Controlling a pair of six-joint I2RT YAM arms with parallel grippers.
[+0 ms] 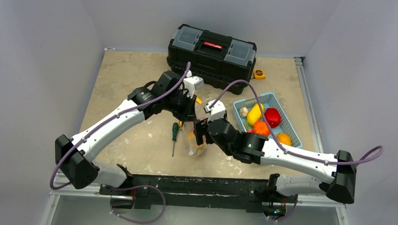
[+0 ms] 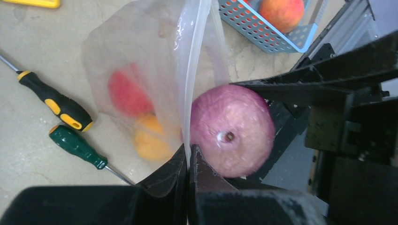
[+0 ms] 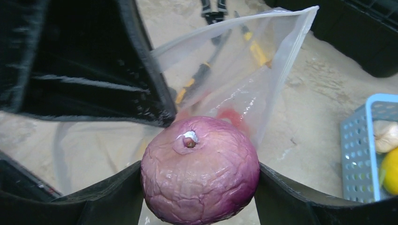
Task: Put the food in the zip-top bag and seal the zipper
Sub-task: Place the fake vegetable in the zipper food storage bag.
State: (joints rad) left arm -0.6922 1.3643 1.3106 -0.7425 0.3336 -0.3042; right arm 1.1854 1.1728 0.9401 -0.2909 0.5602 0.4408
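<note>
My left gripper [image 2: 189,159] is shut on the top edge of the clear zip-top bag [image 2: 122,61], pinching its zipper [image 2: 190,70] and holding the bag up. A red piece [image 2: 126,93] and an orange piece [image 2: 150,140] of food lie inside the bag. My right gripper [image 3: 199,178] grips a round purple onion [image 3: 199,171] and holds it right against the held edge, at the bag's mouth [image 3: 244,61]. In the top view both grippers [image 1: 189,112] [image 1: 200,135] meet over the bag [image 1: 195,145] at the table's middle.
A light blue basket [image 1: 292,134] with several more pieces of food stands to the right. A yellow-handled screwdriver [image 2: 54,103] and a green-handled screwdriver [image 2: 75,146] lie left of the bag. A black toolbox [image 1: 212,55] and a tape measure [image 1: 259,73] sit at the back.
</note>
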